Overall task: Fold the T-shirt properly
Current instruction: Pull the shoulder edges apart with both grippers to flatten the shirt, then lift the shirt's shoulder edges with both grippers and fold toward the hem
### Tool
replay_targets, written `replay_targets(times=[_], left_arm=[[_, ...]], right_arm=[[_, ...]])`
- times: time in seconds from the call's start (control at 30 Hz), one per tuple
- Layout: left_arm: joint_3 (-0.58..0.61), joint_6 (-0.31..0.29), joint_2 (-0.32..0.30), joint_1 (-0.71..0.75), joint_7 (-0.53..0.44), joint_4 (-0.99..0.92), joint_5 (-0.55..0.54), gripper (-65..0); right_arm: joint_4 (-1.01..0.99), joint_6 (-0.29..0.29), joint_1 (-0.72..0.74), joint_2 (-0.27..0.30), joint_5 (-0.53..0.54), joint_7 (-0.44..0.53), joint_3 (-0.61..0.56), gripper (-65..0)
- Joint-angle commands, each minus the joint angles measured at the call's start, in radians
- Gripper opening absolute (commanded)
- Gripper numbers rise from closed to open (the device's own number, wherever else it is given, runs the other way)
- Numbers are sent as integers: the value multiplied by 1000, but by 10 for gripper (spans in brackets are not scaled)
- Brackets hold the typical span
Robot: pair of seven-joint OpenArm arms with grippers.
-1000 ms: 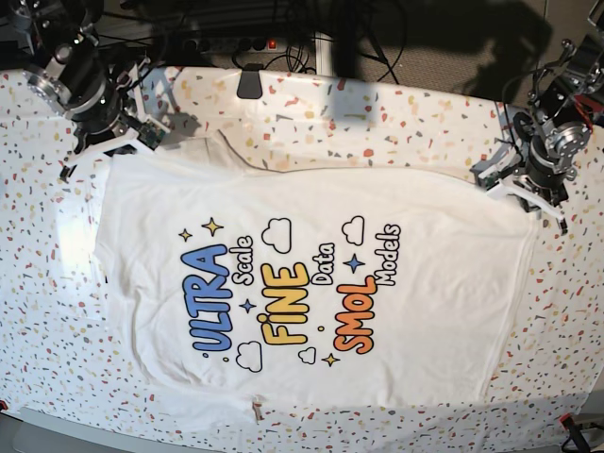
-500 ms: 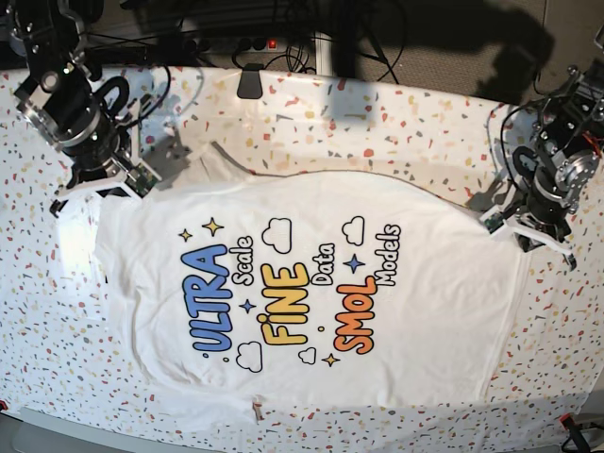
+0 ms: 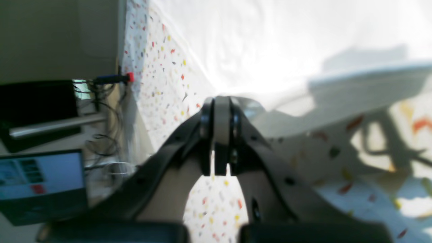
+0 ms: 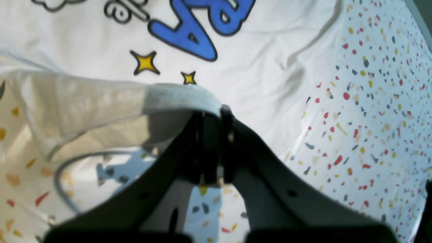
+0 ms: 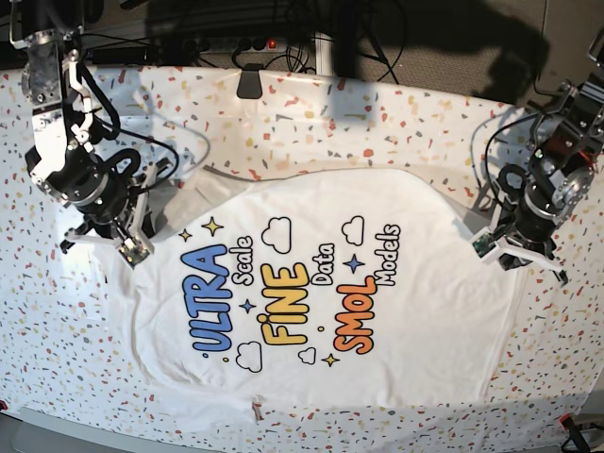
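So we're in the middle of the first fold here. The T-shirt (image 5: 321, 283) lies print-up on the table (image 5: 396, 113), and we've got both far corners pinched and lifted off the surface. The left gripper (image 3: 221, 111) is clamped tight on the white edge at one side, the right gripper (image 4: 211, 114) is clamped on the edge next to the blue lettering and yellow stars, with the cloth draping away from it and a gap of shadow underneath.

Next move, as we read it: carry both corners together across the print toward the near hem, level with each other, or the fold line goes crooked. Letting one side sag would probably bunch the cloth.

Pose-wise, both arms reach in from the far corners of the table, wrists tipped down over the shirt's edges, one on each side, well apart
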Motion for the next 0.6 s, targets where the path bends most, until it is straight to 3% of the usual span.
replay_targets(times=[0.0, 0.27, 0.37, 0.57], left_arm=[[-11, 22, -4, -34, -10, -5, 5, -650], [-11, 42, 89, -160, -18, -246, -2, -650], [-11, 104, 122, -188, -17, -279, -50, -650], [-12, 116, 176, -219, -42, -282, -48, -650]], right_arm=[[10, -7, 30, 9, 8, 17, 1, -650], [-73, -7, 151, -26, 3, 11, -60, -650], [-161, -8, 224, -25, -4, 8, -110, -650], [-328, -8, 380, -26, -3, 7, -183, -650]])
